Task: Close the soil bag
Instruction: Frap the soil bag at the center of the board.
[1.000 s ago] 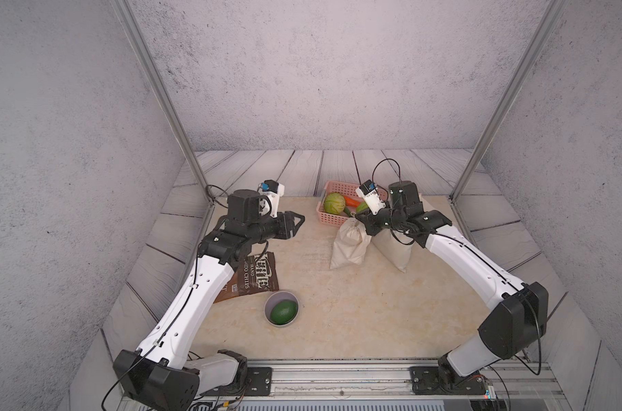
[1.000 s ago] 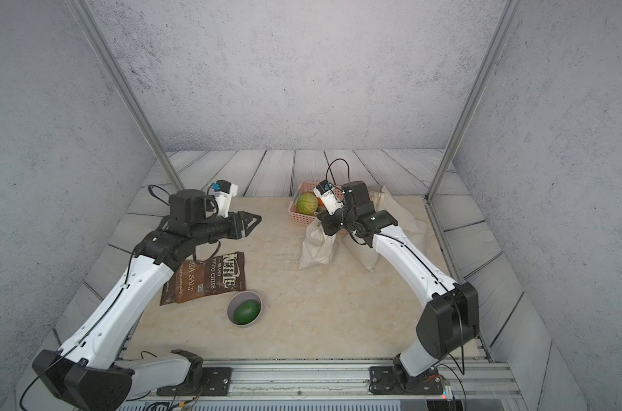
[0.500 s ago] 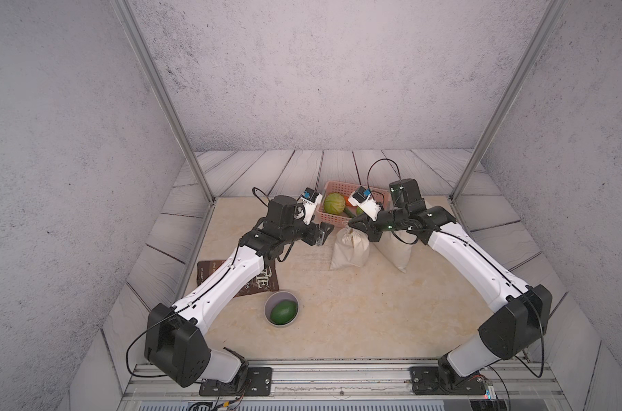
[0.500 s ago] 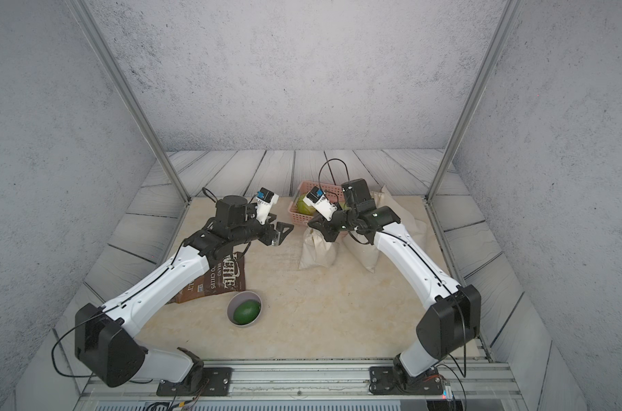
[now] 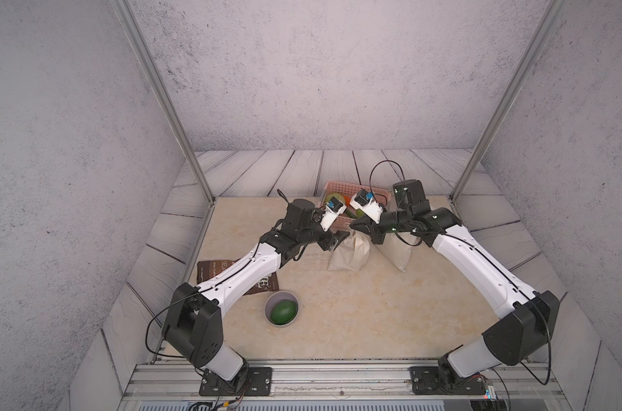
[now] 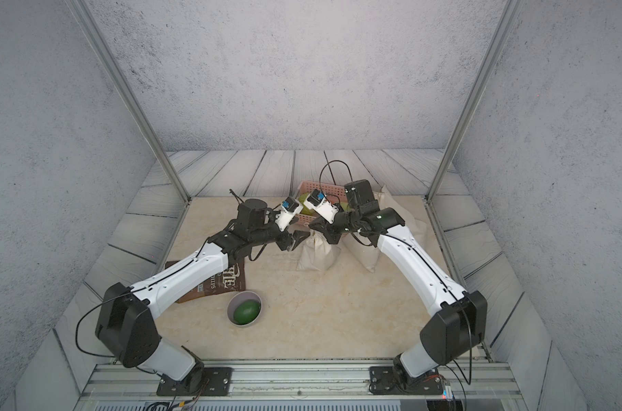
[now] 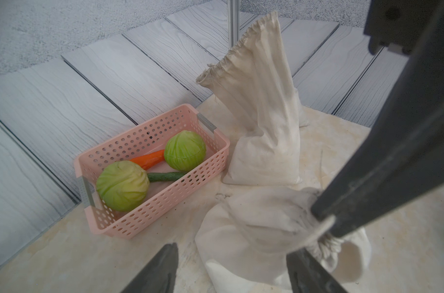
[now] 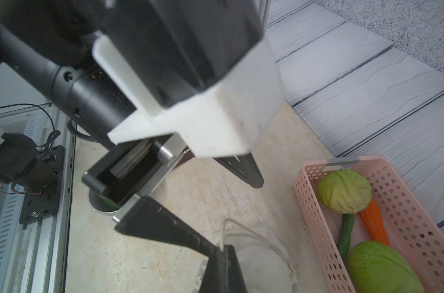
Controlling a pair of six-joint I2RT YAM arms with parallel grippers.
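**Open left hand beside the bag neck that the right hand pinches**

On the beige stone-look surface (image 5: 373, 313), the cream cloth drawstring soil bag (image 5: 350, 254) stands in the far middle. It is just nearer than the pink perforated plastic basket (image 5: 341, 184) and just left of a second cream cloth sack (image 5: 396, 254). The right hand (image 5: 355, 225) reaches in from the right and is clamped on the bag's thin white drawstring cord (image 8: 243, 232) at the gathered neck. The left hand (image 5: 339, 239), jaws apart and empty, sits just left of that neck. So the neck lies to the right of the left hand, between the two hands. A pull along that left-right line would probably cinch it.
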